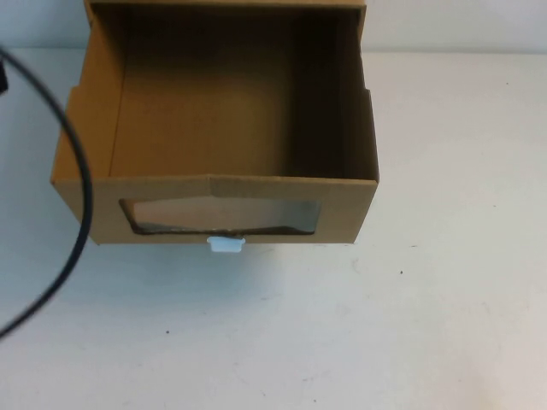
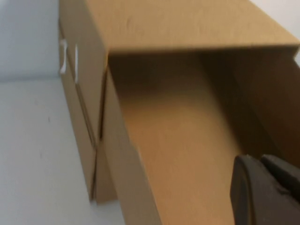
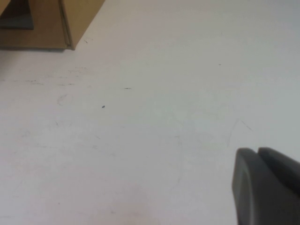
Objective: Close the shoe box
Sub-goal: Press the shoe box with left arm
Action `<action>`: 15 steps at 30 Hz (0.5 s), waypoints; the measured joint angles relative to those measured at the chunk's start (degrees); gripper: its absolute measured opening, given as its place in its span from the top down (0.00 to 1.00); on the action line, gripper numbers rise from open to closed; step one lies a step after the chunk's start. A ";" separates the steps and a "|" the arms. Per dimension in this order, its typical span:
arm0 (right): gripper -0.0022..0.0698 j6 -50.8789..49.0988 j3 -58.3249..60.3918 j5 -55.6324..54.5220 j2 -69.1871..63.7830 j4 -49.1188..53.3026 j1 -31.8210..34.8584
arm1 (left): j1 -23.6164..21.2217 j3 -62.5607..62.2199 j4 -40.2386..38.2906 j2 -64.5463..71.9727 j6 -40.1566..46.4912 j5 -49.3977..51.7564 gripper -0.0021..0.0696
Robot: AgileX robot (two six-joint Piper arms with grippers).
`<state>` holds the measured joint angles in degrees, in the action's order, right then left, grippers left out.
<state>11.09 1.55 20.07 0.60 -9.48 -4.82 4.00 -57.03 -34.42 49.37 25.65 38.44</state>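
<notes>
The shoe box (image 1: 231, 190) is brown cardboard and stands at the far middle of the table. Its drawer is pulled out toward me and its inside is bare. The front panel has a clear window (image 1: 222, 213) with a small white pull tab (image 1: 226, 246) under it. Neither gripper shows in the high view. In the left wrist view my left gripper (image 2: 260, 161) is shut with nothing in it, seen against the drawer's inside but not over it. My right gripper (image 3: 258, 152) is shut and holds nothing, over bare table, well away from the box's corner (image 3: 47, 28).
A black cable (image 1: 79, 171) loops across the left side of the high view, in front of the box's left wall. White table (image 1: 410, 299) spreads in front of and to the right of the box. A small white piece (image 2: 63, 57) shows on a cardboard face beside the sleeve.
</notes>
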 joint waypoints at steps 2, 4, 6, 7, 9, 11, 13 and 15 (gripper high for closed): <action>0.99 0.00 0.00 0.00 0.00 0.00 0.00 | 0.00 -8.45 -0.27 7.35 2.61 2.01 0.98; 0.99 0.00 0.00 0.00 0.00 0.00 0.00 | 0.00 -15.99 -1.20 14.65 4.94 4.01 0.98; 0.99 0.00 0.00 0.00 0.00 0.00 0.00 | 0.00 -23.49 -2.24 20.96 6.04 6.35 0.98; 0.99 0.00 0.00 0.00 0.00 0.00 0.00 | 0.00 -27.55 -2.66 24.34 6.41 7.80 0.98; 0.99 0.00 0.00 0.00 0.09 0.00 0.00 | 0.00 -35.36 -3.42 30.17 6.82 10.48 0.98; 0.99 0.00 0.00 0.00 0.09 0.00 0.00 | 0.00 -42.50 -3.66 36.27 6.82 13.54 0.98; 0.99 0.00 0.00 0.00 0.12 0.00 0.00 | 0.00 -48.14 -3.77 41.33 6.82 16.34 0.98; 0.99 0.00 0.00 0.00 0.12 0.00 0.00 | 0.00 -52.82 -3.77 46.40 6.82 18.25 0.98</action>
<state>11.09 1.55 20.07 0.72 -9.48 -4.82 4.00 -109.85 -38.19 95.77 32.47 56.69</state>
